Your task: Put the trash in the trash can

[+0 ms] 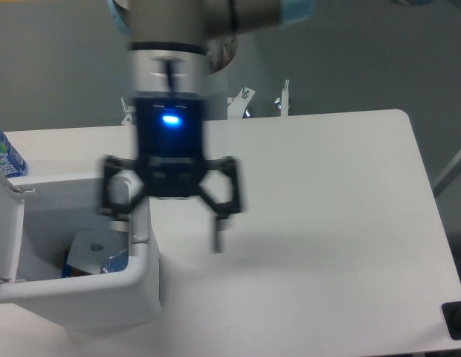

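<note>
White desk holds the open trash can at its left, the bottle looks to be lying inside, and the blurry gripper with fingers spread and empty should lift away without bumping the rim.

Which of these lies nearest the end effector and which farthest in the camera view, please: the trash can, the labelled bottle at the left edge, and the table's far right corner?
From the end effector:
1. Trash can, just below-left, rim beside one finger.
2. Labelled bottle, at the left edge behind the can's lid.
3. Table's far right corner, upper right.
</note>
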Tool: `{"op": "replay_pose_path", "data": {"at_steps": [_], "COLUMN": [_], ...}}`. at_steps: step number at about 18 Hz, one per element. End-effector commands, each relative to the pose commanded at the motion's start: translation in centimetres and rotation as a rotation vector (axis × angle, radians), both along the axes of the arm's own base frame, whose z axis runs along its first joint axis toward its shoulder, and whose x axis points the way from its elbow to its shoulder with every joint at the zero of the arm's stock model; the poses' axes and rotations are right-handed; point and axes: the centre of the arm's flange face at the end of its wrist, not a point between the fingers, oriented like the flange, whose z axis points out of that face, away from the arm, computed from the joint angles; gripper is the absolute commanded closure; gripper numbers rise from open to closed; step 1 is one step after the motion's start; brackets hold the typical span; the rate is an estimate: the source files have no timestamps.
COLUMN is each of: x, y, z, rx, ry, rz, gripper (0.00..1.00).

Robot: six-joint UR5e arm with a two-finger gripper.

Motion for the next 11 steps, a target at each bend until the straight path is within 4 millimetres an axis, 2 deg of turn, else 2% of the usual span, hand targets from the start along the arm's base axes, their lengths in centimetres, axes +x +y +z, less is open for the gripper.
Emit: {"op": "replay_pose_path", "data": {"at_steps": [3,5,9,11], "x": [-4.4,-5.6,-5.4,-4.2], "y": [-4.0,-6.7,-11.2,-12.7], "z": [-2.5,-3.8,-4.7,-5.1], "rx": [-0.140,-0.234,-0.407,-0.502], "ry": [0.068,0.110,0.178,0.189], "rz": [0.031,0.018,-0.127,-0.244], "gripper": [0.00,0.00,0.00,0.00]}}
